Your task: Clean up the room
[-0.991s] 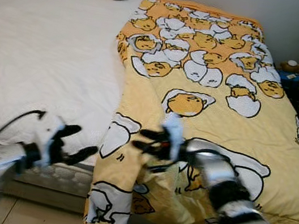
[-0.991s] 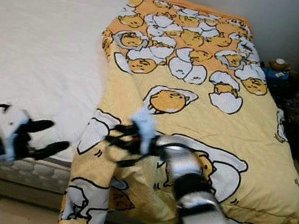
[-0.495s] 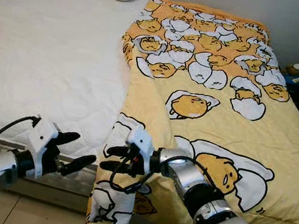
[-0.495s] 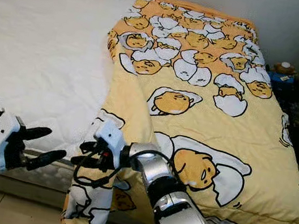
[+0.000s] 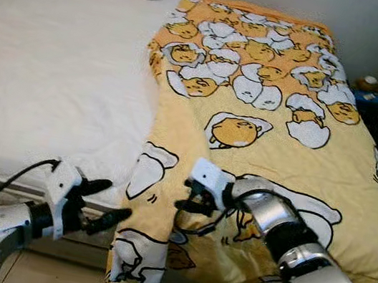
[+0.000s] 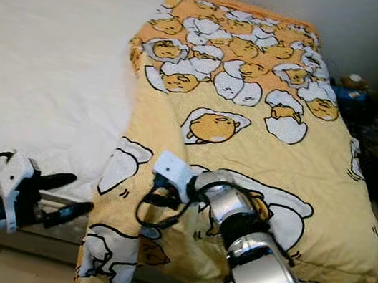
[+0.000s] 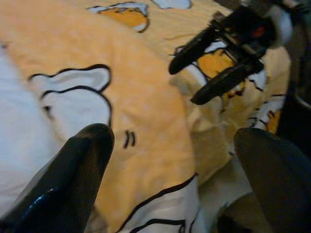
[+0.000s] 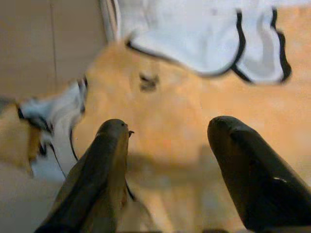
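Both grippers spread and empty, right gripper (image 5: 187, 193) low over the blanket (image 5: 278, 127) on the bed (image 5: 56, 68), left gripper (image 5: 107, 204) beside its hanging edge — could pinch air, or drag it floorward.

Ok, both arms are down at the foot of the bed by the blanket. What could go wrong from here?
The blanket already spills over the foot of the bed; a pull there may drag more onto the floor. The right gripper has open jaws close above loose fabric, so it could grab a thick fold. The left gripper, also open, sits at the blanket's hanging corner near the mattress edge, so it might snag the corner.
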`<state>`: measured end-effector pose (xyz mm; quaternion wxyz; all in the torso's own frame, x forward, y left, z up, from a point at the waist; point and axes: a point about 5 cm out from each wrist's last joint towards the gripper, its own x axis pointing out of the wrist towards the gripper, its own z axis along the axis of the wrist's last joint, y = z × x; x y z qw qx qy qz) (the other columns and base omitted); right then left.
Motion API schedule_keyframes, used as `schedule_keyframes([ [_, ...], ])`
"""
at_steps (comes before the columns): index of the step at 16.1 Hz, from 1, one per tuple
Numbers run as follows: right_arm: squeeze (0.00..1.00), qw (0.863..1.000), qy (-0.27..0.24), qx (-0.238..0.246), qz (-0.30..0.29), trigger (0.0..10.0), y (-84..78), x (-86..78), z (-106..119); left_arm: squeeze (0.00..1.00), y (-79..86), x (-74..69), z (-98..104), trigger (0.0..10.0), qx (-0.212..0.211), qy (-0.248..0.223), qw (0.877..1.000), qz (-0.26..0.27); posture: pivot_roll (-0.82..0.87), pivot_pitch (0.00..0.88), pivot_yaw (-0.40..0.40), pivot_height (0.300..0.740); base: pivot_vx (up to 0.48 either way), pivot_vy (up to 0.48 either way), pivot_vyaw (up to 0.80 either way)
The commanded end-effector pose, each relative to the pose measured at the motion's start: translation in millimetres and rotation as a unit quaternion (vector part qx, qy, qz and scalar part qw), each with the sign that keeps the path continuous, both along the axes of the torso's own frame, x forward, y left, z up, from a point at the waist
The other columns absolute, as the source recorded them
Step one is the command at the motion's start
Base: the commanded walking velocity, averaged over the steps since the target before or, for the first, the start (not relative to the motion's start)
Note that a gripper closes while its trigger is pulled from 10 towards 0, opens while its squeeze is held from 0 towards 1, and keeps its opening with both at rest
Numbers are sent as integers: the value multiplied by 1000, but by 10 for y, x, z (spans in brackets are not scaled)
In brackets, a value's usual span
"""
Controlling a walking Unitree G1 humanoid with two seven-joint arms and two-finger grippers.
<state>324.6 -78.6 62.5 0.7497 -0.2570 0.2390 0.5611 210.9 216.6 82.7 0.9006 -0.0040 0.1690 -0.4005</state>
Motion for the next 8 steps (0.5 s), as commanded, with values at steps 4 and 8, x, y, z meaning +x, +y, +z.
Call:
schedule_keyframes([
  [4, 1000, 993, -67, -86, 36, 10000, 54, 48, 15, 0, 6, -8, 40, 10000, 9, 1, 1000, -14, 57, 1, -10, 740, 0, 0, 0],
  [8, 0, 981, -139, -132, 33, 10000, 217, 3, -122, 0, 20, 0, 1, 10000, 16, 14, 999, -36, 62, 0, 4, 740, 0, 0, 0],
])
